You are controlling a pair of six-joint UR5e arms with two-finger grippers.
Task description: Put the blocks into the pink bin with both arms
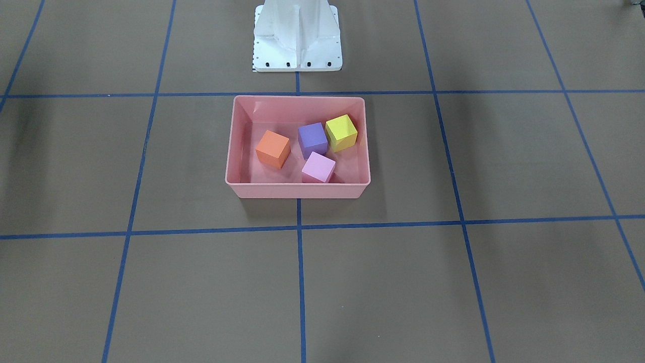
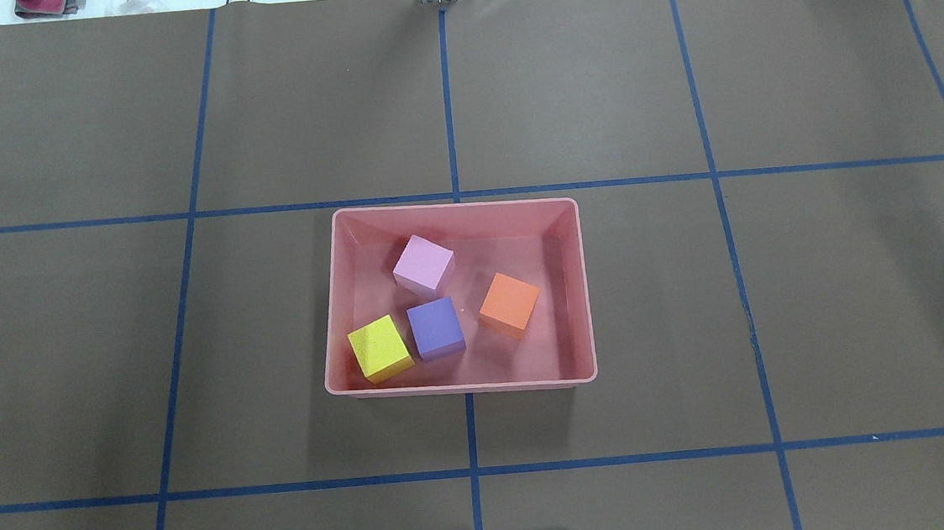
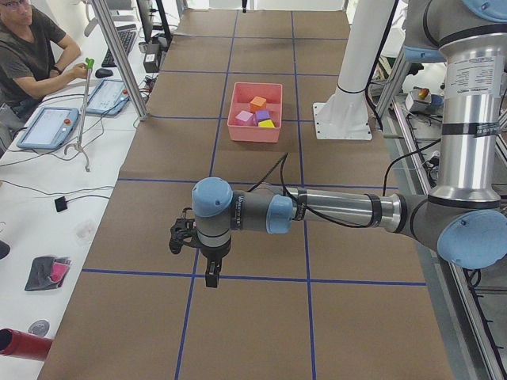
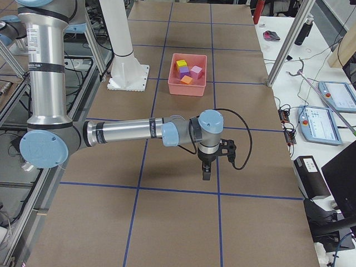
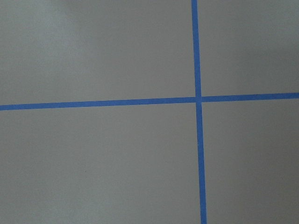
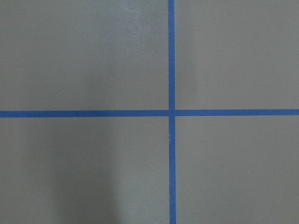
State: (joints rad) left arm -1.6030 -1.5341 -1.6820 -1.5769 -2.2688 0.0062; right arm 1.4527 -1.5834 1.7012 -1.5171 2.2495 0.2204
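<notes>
The pink bin (image 2: 332, 310) stands at the table's middle, also in the front view (image 1: 229, 151). All four blocks lie inside it: orange (image 2: 509, 302), dark purple (image 2: 436, 328), light pink-lilac (image 2: 423, 264) and yellow (image 2: 379, 349). They also show in the front view: orange (image 1: 272, 148), purple (image 1: 312, 138), pink-lilac (image 1: 318, 167), yellow (image 1: 341, 132). My left gripper (image 3: 212, 277) hangs over bare table far from the bin, seen only in the exterior left view. My right gripper (image 4: 206, 173) also hangs over bare table, seen in the exterior right view and just at the top edge of the left one. I cannot tell whether either is open or shut.
The brown table cover carries a grid of blue tape lines (image 2: 447, 98). The white base pedestal (image 1: 297, 40) stands behind the bin. A person (image 3: 28, 47) sits at a side desk with tablets (image 3: 49, 127). Both wrist views show only table and tape.
</notes>
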